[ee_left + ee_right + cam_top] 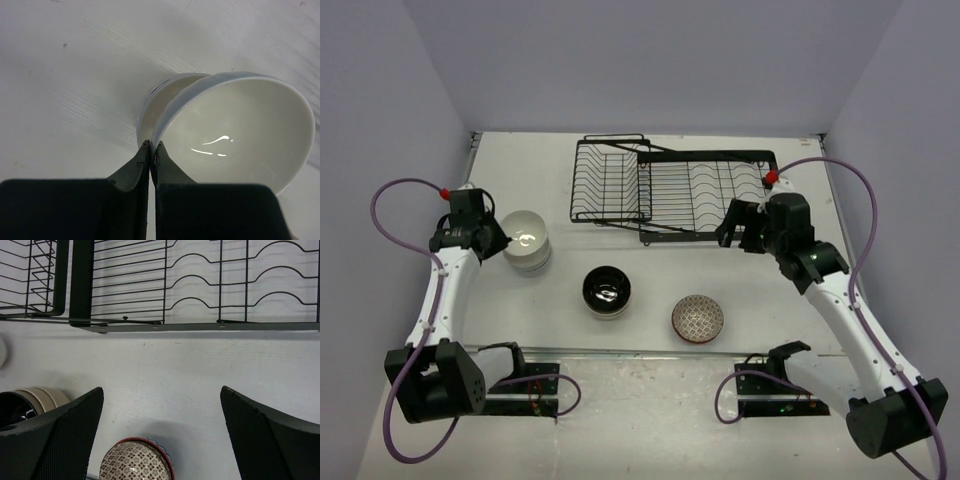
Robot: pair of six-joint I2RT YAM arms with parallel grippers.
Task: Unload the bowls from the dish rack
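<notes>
Left gripper (151, 148) closed, pinching the rim of the tilted plain white ceramic bowl (235, 130) at the desk's (760, 300) 9 o'clock. Right gripper (162, 440) wide open at 4 o'clock of the black wire dish rack (200, 300).

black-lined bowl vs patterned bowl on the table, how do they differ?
The black-lined bowl is glossy black inside with a beige outside; the patterned bowl carries a brown net pattern and a reddish rim. The black-lined bowl looks nested in another beige bowl; the patterned bowl sits alone. Both stand upright on the table, outside the dish rack.
</notes>
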